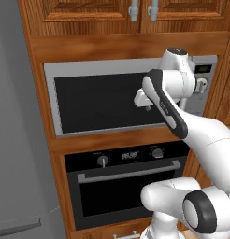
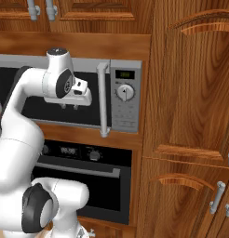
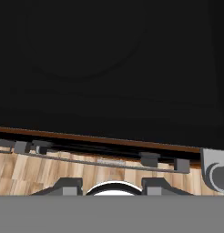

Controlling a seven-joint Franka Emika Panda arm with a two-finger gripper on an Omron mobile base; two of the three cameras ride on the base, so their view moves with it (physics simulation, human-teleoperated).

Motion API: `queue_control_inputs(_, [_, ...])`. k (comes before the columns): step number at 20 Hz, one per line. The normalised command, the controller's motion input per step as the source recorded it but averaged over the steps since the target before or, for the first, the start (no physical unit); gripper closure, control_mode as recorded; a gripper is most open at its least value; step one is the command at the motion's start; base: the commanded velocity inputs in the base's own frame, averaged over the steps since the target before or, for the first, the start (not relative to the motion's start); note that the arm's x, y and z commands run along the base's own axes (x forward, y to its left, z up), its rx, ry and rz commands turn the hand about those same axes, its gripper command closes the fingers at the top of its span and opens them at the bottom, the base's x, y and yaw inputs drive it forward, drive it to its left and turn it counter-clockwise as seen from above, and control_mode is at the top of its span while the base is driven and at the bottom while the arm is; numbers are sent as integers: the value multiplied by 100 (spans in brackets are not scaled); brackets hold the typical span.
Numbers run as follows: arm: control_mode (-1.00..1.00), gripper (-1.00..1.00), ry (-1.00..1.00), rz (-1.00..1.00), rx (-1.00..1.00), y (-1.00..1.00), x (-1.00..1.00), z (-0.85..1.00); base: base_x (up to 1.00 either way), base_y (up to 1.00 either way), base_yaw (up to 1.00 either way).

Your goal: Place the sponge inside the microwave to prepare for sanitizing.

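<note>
The microwave [image 1: 103,100] sits across the middle of the left base view, set into wood cabinetry, its dark glass door shut, and in the right base view it runs in from the left edge with its control panel [image 2: 125,95] near centre frame. The vertical bar handle [image 2: 103,98] stands just left of that panel, and the gripper [image 2: 69,106] hangs in front of the door glass a little to the handle's left, fingers pointing down, apart from the bar. In the left base view the gripper [image 1: 148,108] shows just right of centre, partly behind the arm. The two fingers stand wide apart with nothing visible between them. The hand view looks down along the dark door, fingertips [image 3: 68,185] at the bottom edge. Below the microwave sits the black oven [image 1: 128,186] with its knobs and horizontal handle. A grey fridge [image 1: 16,140] fills the left side of the left base view. Cabinet doors [image 2: 191,116] take the right half of the right base view.
</note>
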Motion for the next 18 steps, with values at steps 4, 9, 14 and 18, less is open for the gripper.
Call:
queue_control_inputs(4, [-100,-100,0,-1,0,0,-21,0,0,0,0])
queue_control_inputs(9, [-100,-100,-3,-15,0,-12,-22,0,0,0,0])
queue_control_inputs(14, [-100,-100,0,-16,0,-76,-9,-2,0,0,0])
queue_control_inputs(18, [-100,-100,-17,-6,0,-45,0,0,0,0,0])
